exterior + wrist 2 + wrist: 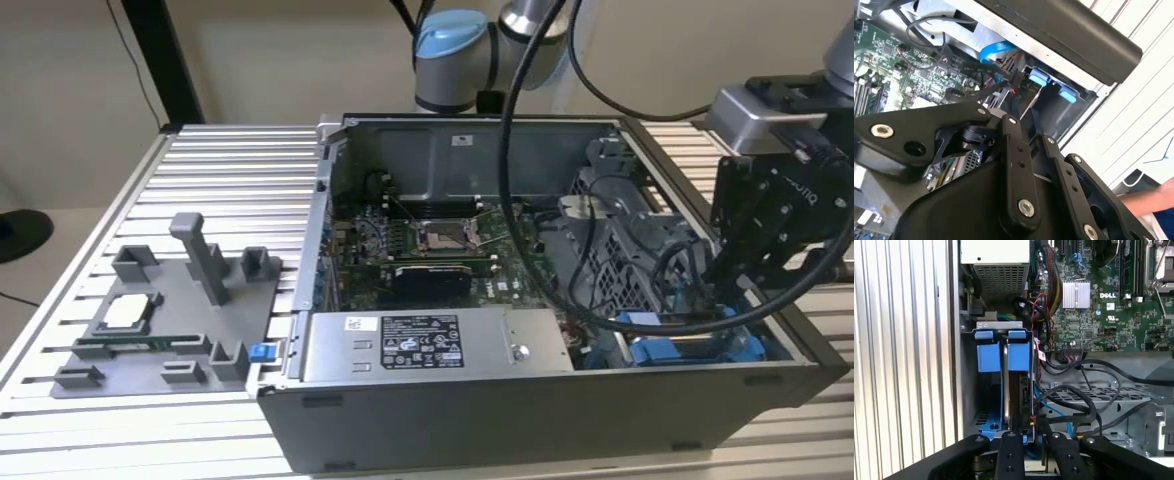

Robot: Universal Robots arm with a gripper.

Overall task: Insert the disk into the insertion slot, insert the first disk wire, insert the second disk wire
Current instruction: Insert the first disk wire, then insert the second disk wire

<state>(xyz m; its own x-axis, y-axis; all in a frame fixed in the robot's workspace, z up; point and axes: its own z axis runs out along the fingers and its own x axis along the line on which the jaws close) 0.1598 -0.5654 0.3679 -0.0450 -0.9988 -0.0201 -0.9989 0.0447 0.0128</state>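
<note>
The disk [1016,385] stands edge-on in its blue carrier frame [988,352], down inside the insertion slot [968,390], the grey metal bay at the case's front corner. In the exterior view the blue carrier frame [694,348] lies in the corner of the case at that view's right. My gripper [727,295] reaches down onto it. In both wrist views my gripper [1030,432] [1029,132] has its fingers close together at the end of the disk [1033,97], by the black wires. Loose black wires [1079,400] and a blue flat cable [996,50] lie beside the bay.
The open computer case [534,410] sits on a ribbed metal table [227,170]. Inside it are the silver power supply box [427,345], the motherboard [427,240] and a grey drive cage [641,240]. A grey fixture [160,320] stands at the exterior view's left. A person's arm [1149,200] is near the case.
</note>
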